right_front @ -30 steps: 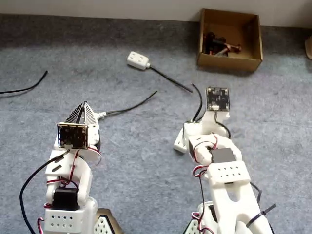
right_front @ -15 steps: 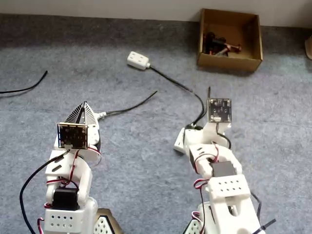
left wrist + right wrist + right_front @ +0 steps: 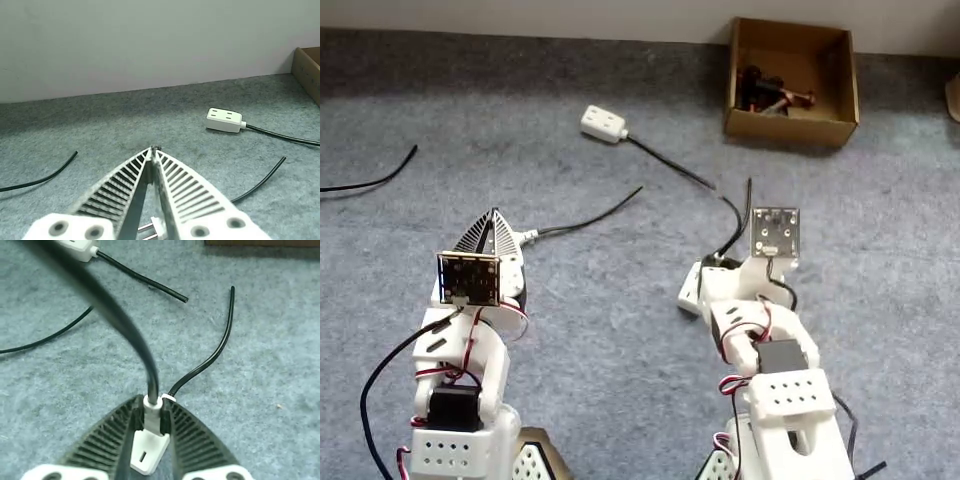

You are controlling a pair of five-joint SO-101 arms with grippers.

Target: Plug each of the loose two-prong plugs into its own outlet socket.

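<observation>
From above, the closed left gripper [image 3: 495,213] holds a white plug [image 3: 527,237], the outlet socket [image 3: 603,123] well ahead; its wrist view shows prongs [image 3: 148,228] between pinched fingers [image 3: 187,192] (tips touching); the right gripper [image 3: 152,402] clamps a corded plug [image 3: 148,444].

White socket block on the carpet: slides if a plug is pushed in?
Probably slides: the socket block looks small and light, with nothing behind it. Its cord ends loose on the carpet, so likely no anchoring. The carpet's nap may add some grip.
</observation>
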